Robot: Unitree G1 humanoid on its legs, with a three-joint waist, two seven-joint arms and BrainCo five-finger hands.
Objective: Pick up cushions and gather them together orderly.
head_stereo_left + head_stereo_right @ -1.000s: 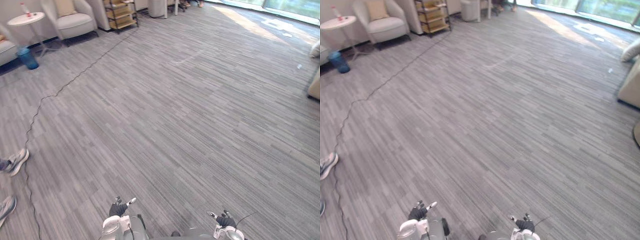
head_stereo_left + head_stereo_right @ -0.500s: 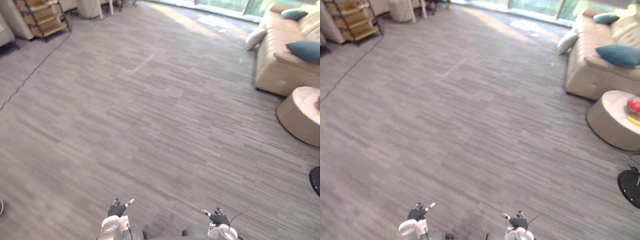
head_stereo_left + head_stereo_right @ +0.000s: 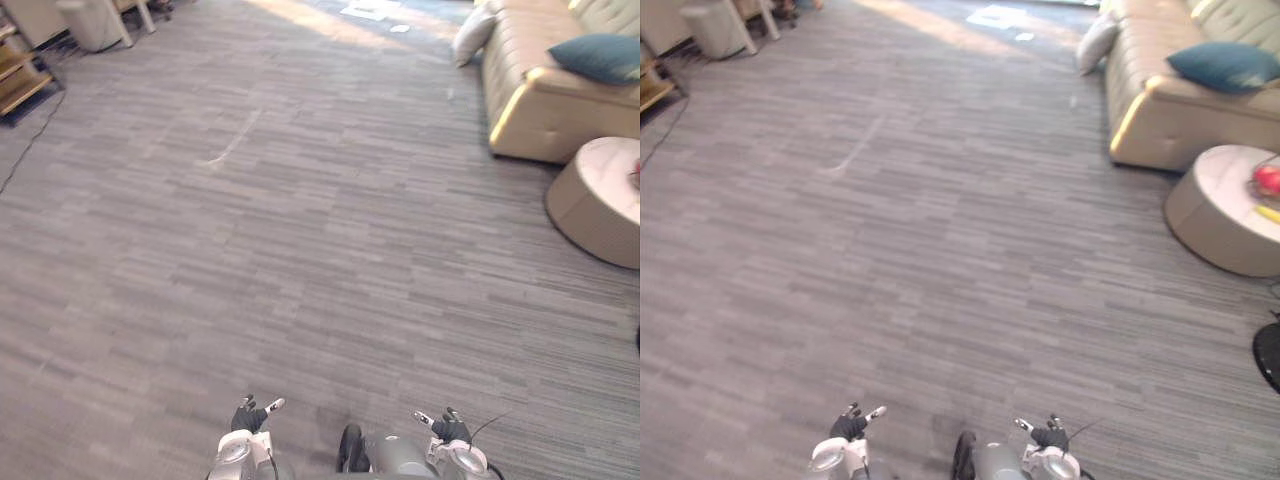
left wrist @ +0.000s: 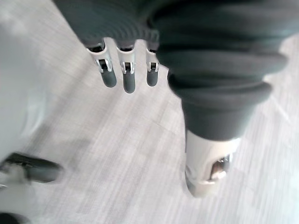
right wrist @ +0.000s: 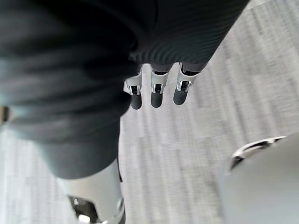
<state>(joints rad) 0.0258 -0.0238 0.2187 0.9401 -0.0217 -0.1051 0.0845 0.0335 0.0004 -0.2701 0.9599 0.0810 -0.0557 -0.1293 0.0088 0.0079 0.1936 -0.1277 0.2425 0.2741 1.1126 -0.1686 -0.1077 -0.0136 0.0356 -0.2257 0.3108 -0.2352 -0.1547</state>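
A teal cushion point(image 3: 604, 57) lies on the beige sofa point(image 3: 545, 105) at the far right. A white cushion point(image 3: 473, 33) leans against the sofa's far end, low by the floor. My left hand point(image 3: 250, 415) hangs at the bottom edge, left of centre, fingers point(image 4: 126, 77) straight and holding nothing. My right hand point(image 3: 448, 428) hangs at the bottom edge, right of centre, fingers point(image 5: 156, 91) relaxed and empty. Both hands are far from the cushions, with grey carpet below them.
A round beige low table point(image 3: 1225, 210) stands in front of the sofa, with a red thing point(image 3: 1268, 179) on it. A dark round base point(image 3: 1269, 355) sits at the right edge. A white bin point(image 3: 93, 22) and a wooden shelf point(image 3: 22, 85) stand far left.
The camera has swung further right: the sofa and round table now sit larger and nearer at the right, the shelf has slid to the left edge. Both hands hang as before.
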